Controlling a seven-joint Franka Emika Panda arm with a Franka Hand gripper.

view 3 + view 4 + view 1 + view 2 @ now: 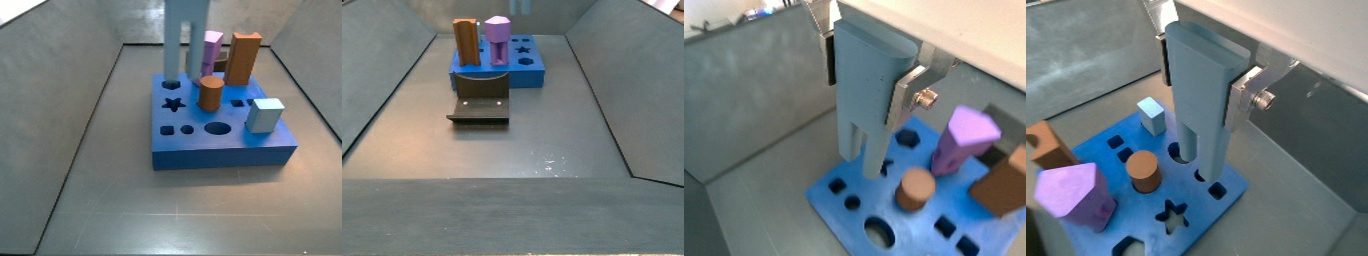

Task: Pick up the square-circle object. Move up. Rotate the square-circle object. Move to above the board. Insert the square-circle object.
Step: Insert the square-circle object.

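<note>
Here, in both wrist views, the gripper (865, 55) is closed on the tall grey-blue peg (865, 85) and holds it upright, with a silver finger (1244, 95) pressed flat on one of its smooth faces. The peg hangs over the blue board (838, 195). I judge it is kept vertical so that it can go straight down into a hole. Its lower end looks split in two legs, which hang well above the board top, so they are not yet inside a hole.

In a wrist view, the purple peg (1077, 195), with its angled top, stands at about 8 o'clock from the grey-blue peg, and a round brown cylinder (1144, 170) stands between them. A small pale cube (1152, 113) sits on the board at about 10 o'clock.

In a side view, the peg (185, 45) rises at the far edge of the board (221, 150), at 12 o'clock from the star hole (173, 103).

In a side view, the dark fixture (480, 108) stands on the grey floor, just before the board (523, 70).
</note>
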